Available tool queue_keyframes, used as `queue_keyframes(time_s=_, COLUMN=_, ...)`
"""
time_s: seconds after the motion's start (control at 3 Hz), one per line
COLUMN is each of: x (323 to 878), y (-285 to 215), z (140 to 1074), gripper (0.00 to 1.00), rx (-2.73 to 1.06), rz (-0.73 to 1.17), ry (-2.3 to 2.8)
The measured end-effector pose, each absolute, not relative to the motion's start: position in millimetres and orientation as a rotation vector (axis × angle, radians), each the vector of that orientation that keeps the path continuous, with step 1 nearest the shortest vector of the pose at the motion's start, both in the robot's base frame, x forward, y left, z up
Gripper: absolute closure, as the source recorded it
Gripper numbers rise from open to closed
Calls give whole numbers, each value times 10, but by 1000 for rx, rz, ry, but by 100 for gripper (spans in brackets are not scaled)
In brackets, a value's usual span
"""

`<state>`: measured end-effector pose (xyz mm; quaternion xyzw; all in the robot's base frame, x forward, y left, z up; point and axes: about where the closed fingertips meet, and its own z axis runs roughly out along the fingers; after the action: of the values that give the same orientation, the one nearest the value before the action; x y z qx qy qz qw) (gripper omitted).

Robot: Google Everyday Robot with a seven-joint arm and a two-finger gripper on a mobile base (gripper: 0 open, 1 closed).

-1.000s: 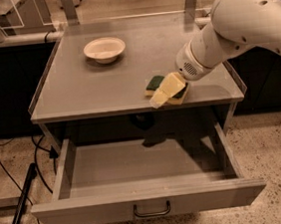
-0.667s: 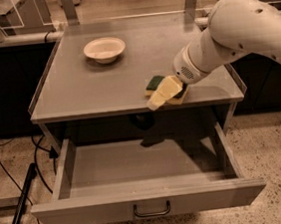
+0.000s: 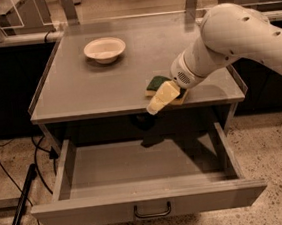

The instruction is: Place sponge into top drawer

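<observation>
The sponge (image 3: 155, 84), dark green on yellow foam, lies on the grey table top (image 3: 103, 83) near its front edge, right of centre. My gripper (image 3: 161, 97) is cream-coloured and reaches down from the white arm (image 3: 233, 34) on the right. It lies over the sponge's right part and hides much of it. The top drawer (image 3: 150, 204) stands pulled out below the table, with nothing in it, and its dark bar handle (image 3: 152, 212) faces the camera.
A cream round bowl (image 3: 104, 49) sits at the back left of the table top. Black cables (image 3: 20, 207) lie on the speckled floor at the left. Other tables and posts stand behind.
The gripper has shifted very slightly down and left over the sponge. The sponge, the bowl and the drawer have not moved.
</observation>
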<state>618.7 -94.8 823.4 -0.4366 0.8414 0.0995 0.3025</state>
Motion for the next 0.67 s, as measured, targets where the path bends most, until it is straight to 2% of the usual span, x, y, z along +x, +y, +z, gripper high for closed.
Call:
queue_keyframes(time_s=0.33, x=6209, y=-976, z=8145, gripper=0, rx=-1155, rz=261, ry=2262)
queue_keyframes(time_s=0.67, x=6219, y=-1003, z=8111, gripper=18, rx=-1155, rz=260, ry=2283)
